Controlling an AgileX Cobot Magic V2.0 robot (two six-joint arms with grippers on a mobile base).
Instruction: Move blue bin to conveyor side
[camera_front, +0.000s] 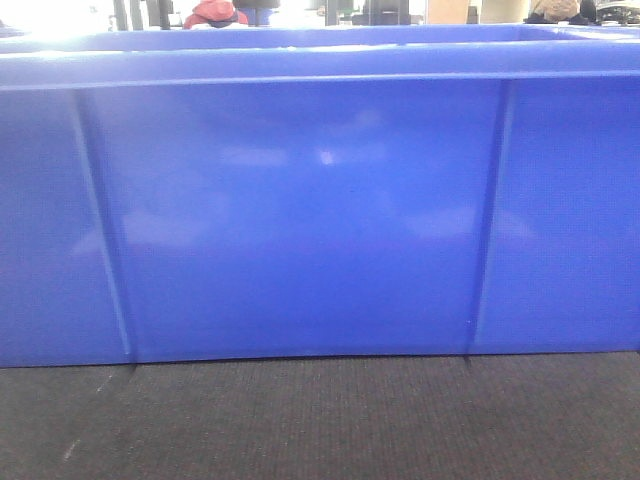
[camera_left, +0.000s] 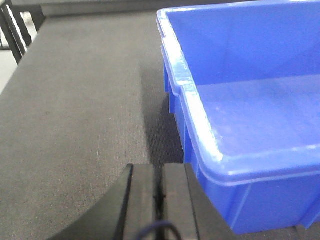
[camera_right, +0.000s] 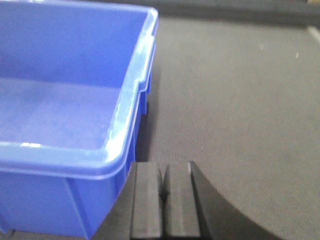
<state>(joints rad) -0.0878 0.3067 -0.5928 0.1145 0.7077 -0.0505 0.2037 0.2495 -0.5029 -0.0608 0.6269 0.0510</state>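
Note:
The blue bin (camera_front: 300, 220) fills the front view, its long ribbed wall facing me, standing on the dark woven conveyor surface (camera_front: 320, 420). In the left wrist view the bin (camera_left: 240, 115) is empty, and my left gripper (camera_left: 159, 172) is shut and empty just outside its left end wall, beside the near corner. In the right wrist view the bin (camera_right: 65, 105) lies to the left, and my right gripper (camera_right: 162, 172) is shut and empty just outside its right end wall. The dark belt (camera_left: 80, 110) (camera_right: 235, 100) extends beyond both ends of the bin.
A black frame (camera_left: 12, 30) stands at the belt's far left edge. People and furniture (camera_front: 215, 12) show behind the bin's rim. A white mark (camera_right: 314, 34) sits at the belt's far right.

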